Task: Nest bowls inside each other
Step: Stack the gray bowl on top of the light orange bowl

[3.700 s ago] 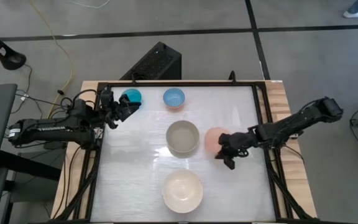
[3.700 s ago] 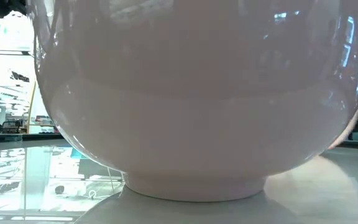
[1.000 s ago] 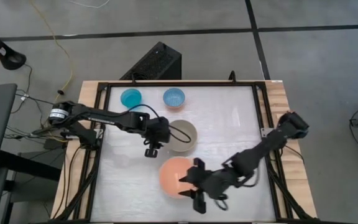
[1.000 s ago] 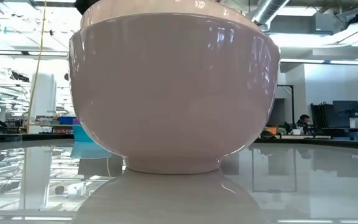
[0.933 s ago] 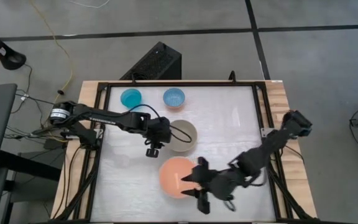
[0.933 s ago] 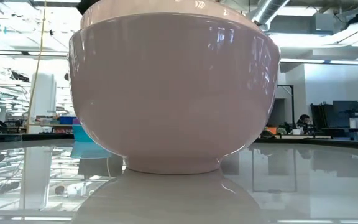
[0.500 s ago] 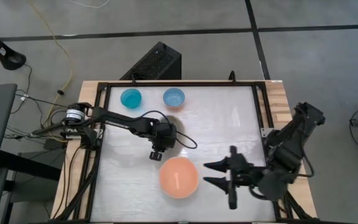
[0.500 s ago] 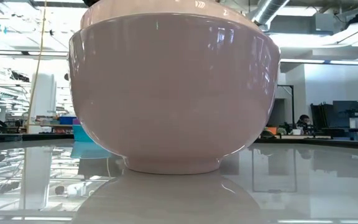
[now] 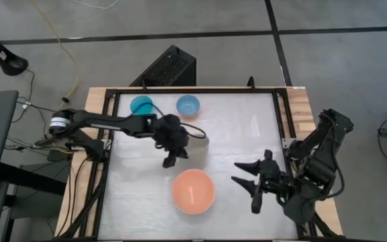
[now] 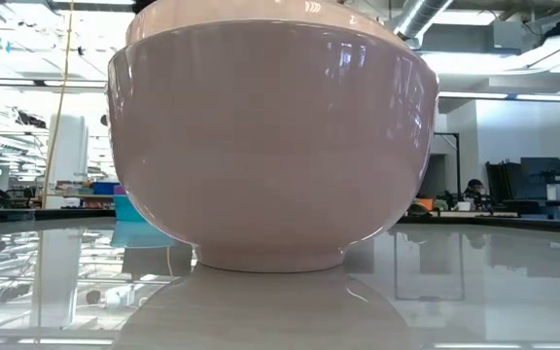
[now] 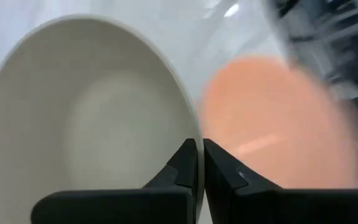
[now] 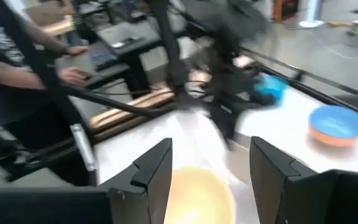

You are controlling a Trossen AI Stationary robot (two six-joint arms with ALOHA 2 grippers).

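Observation:
The salmon-pink bowl (image 9: 193, 191) sits nested in the cream-white bowl (image 10: 261, 156) near the table's front; the low view shows its rim above the white one's. My left gripper (image 9: 183, 138) is shut on the beige-grey bowl (image 11: 86, 118), which the high view mostly hides under the gripper. The cyan bowl (image 9: 142, 104) and the lighter blue bowl (image 9: 188, 104) stand on their bases at the far edge. My right gripper (image 9: 236, 173) hangs open to the right of the nested pair, holding nothing. My left gripper pinches the beige-grey bowl's rim (image 11: 197, 134), one finger inside the bowl and one outside its wall. The fingers come slanting down from the table's left. The bowl is tilted in the hold; whether it is wholly clear of the table does not show.
A black metal frame (image 9: 282, 121) runs around the white tabletop. Free surface lies between the nested pair and the far bowls and along the right side. People and desks (image 12: 36, 56) show in the room beyond the table.
My left gripper has come down, shut on the beige-grey bowl's rim and tipped, taking the bowl off its spot in the table's middle. My right gripper has drawn back from the salmon-pink bowl toward the table's right edge, rising and turning, now open.

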